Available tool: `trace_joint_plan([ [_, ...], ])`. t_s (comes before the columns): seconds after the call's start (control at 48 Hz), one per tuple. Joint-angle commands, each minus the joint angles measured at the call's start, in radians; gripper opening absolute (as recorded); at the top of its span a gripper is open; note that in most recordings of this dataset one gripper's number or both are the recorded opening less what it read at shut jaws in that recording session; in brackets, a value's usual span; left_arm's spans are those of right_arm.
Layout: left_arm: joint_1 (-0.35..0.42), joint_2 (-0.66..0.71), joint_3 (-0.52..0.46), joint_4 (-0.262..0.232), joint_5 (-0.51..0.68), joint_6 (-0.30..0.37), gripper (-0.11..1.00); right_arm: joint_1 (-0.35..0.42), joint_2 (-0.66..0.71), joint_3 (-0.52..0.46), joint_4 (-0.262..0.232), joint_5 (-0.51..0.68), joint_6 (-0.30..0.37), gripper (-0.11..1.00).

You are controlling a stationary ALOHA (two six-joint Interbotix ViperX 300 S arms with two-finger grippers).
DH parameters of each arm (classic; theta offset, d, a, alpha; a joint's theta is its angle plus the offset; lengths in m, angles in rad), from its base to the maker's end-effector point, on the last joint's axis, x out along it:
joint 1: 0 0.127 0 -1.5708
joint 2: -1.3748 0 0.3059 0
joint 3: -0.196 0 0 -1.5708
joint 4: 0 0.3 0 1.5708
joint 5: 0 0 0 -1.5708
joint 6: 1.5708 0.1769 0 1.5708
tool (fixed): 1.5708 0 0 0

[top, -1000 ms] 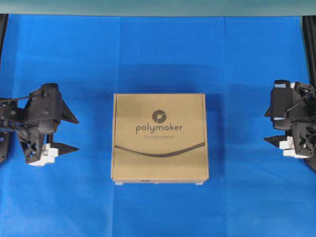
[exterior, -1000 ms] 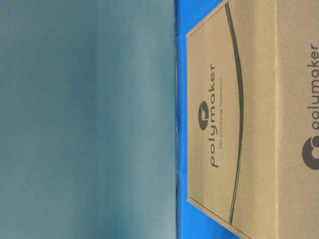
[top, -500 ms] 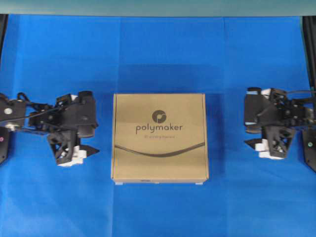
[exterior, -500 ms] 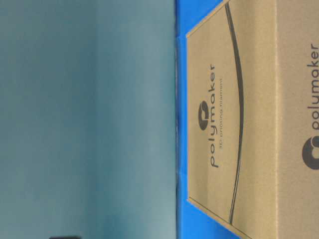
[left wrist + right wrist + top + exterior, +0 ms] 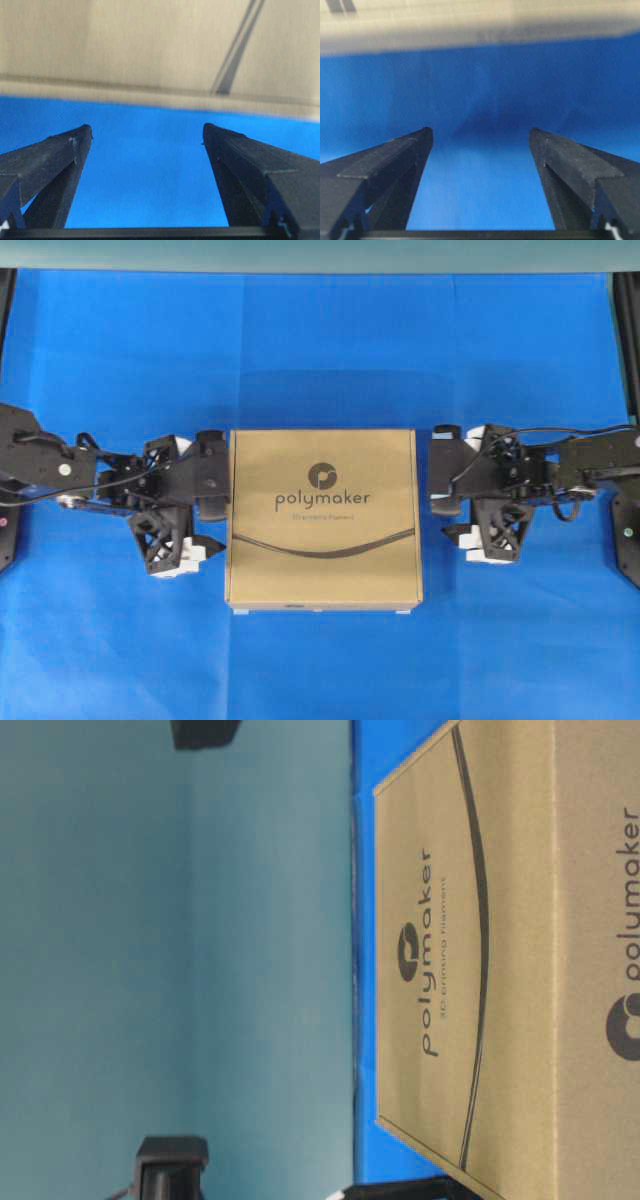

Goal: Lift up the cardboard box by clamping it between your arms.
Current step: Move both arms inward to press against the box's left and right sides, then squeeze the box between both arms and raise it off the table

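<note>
Box: the cardboard box lies flat on the blue surface, logo up, between the two hands; it sits where it sat a second ago, square to the view and unmoved

Left hand: the left hand stands wide, fingers spread with only blue surface between them, holding nothing; the box's side wall is straight ahead of its tips and close; from overhead its body looks to be right at the box's left edge, though whether it touches I cannot tell

Right hand: the right hand is likewise wide and empty; the box wall lies ahead of its fingers at the top of its wrist view, with more blue showing in between; overhead, a narrow strip of surface separates it from the box's right edge

Change: a second ago both hands hung back near the outer edges of the surface, well apart from the box; they have since swept inward from both sides, the left arriving a little ahead of the right

Meaning: the approach looks nearly finished and the squeeze not yet begun; the box is not lifted

Next, by judgement: the right hand likely needs to close the remaining gap so both press opposite walls evenly before any rise

Risk: uneven arrival could shove the box sideways toward the right hand; the hands are narrower than the box, so off-centre pressure may let it pivot or slip
</note>
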Motion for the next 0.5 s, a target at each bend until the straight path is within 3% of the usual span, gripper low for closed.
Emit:
trace_joint_plan([
  [0.0, 0.003, 0.012, -0.032, 0.002, -0.008, 0.002, 0.87, 0.011, 0.011, -0.037, 0.0, -0.018, -0.006, 0.99],
  [0.479, 0.014, 0.032, -0.048, 0.002, -0.005, 0.003, 0.87, 0.028, 0.101, -0.137, 0.0, -0.041, -0.005, 0.99],
])
